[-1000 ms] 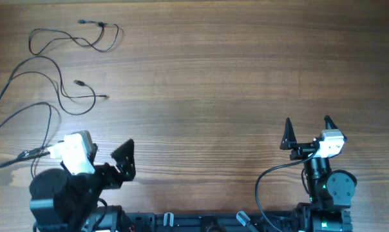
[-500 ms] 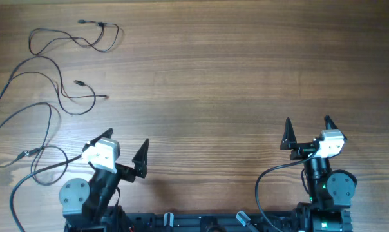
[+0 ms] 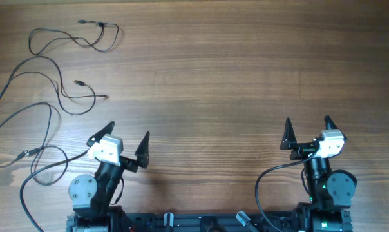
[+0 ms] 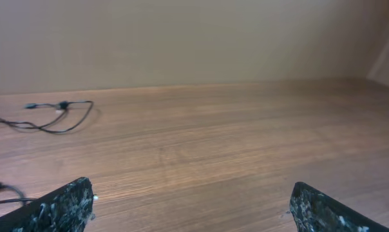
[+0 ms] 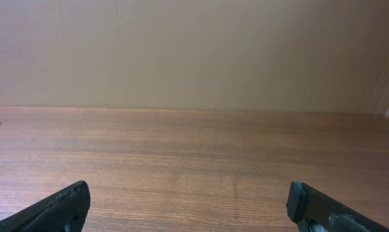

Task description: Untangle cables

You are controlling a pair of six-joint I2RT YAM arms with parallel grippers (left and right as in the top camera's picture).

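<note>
Left hand now points forward after swinging rightward, fingers spread, empty. Cables lie in loose loops ahead and left of it on the surface. Right hand, also spread, sits unmoved.

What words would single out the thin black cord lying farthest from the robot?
On the brown wooden table, go to the far left corner, where thin black cords lie in loose loops. The one meant is the topmost cord, nearest the far edge; unlike the longer ones below, it curls into a small loop beside a dark lump.
</note>
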